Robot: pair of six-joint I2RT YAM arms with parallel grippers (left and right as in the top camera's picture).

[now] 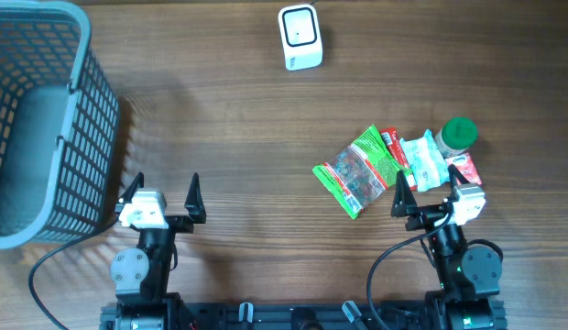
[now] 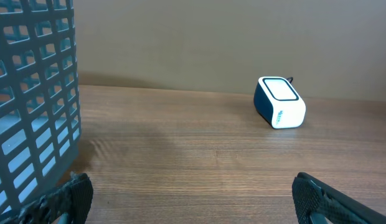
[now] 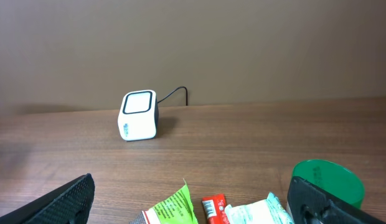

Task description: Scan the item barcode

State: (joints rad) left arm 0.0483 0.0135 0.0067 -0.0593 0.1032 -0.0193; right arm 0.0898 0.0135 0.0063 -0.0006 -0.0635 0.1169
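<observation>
Packets (image 1: 357, 172), green, red and white, lie crumpled beside a green-capped jar (image 1: 459, 134) toward the desk's (image 1: 220, 110) right edge; left hand (image 1: 166, 185) and right hand (image 1: 429, 194) spread, empty.

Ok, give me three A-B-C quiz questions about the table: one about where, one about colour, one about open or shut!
1. Where is the grey plastic mesh basket? A) robot's left B) robot's right C) middle
2. What colour is the round jar's lid? A) green B) blue C) yellow
3. How is the right gripper? A) shut on a packet B) open, empty C) shut on the jar
Answers: A, it stands beside the left gripper; A, the lid is green; B, its fingers stand apart, holding nothing.
</observation>
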